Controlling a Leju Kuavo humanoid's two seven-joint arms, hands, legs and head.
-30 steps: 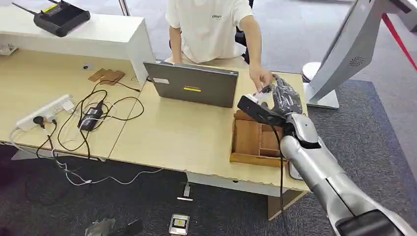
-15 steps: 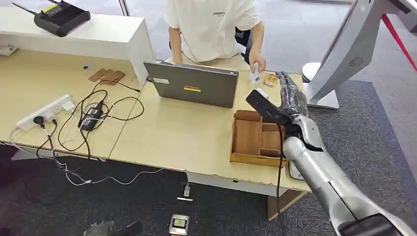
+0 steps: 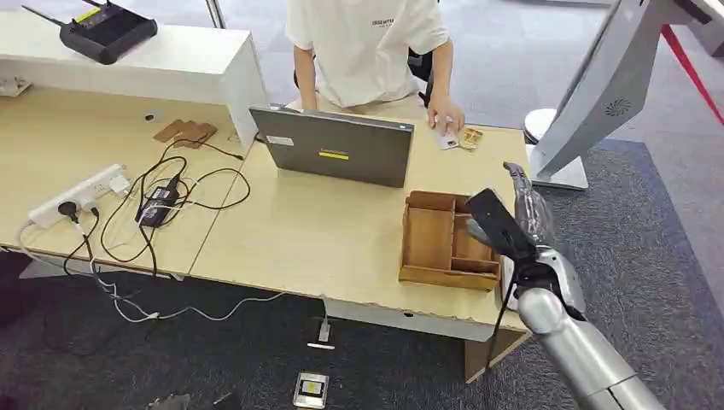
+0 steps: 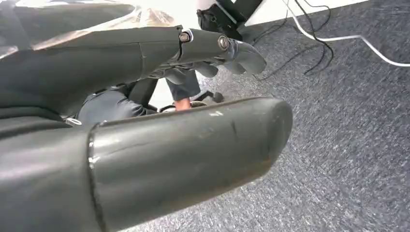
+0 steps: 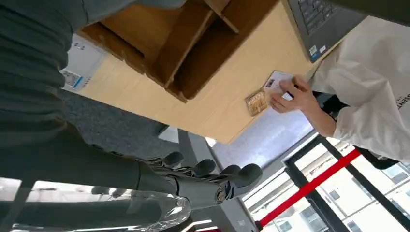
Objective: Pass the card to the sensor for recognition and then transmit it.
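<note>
Now the card (image 3: 445, 137) lies on the far right part of the tabletop (image 3: 324, 231), pressed under the person's hand (image 3: 447, 115), just beside a small tan sensor block (image 3: 470, 137) that sits to its right. In the right wrist view the same card (image 5: 276, 82) shows as a pale rectangle under the person's fingers, touching or nearly touching the tan block (image 5: 256, 101).

The right hand (image 3: 525, 205) is raised over the right edge of the tabletop, near the wooden tray (image 3: 431, 239), well apart from the card. Its fingers are stretched out and apart, with nothing between them; the right wrist view shows the fingers (image 5: 227, 176) extended in a row, holding nothing.

The left hand (image 4: 145, 96) hangs above the grey carpet (image 4: 348, 145); its thumb and its fingers (image 4: 237, 55) are apart and hold nothing.

The wooden tray has several compartments and lies near the right end of the tabletop. A grey laptop (image 3: 337, 145) stands open to the left of the card, its lid's back facing the robot. The person in a white shirt (image 3: 363, 47) sits on the far side of the tabletop. On the left part lie a white power strip (image 3: 77, 192) and a tangle of black cables (image 3: 171, 192).
</note>
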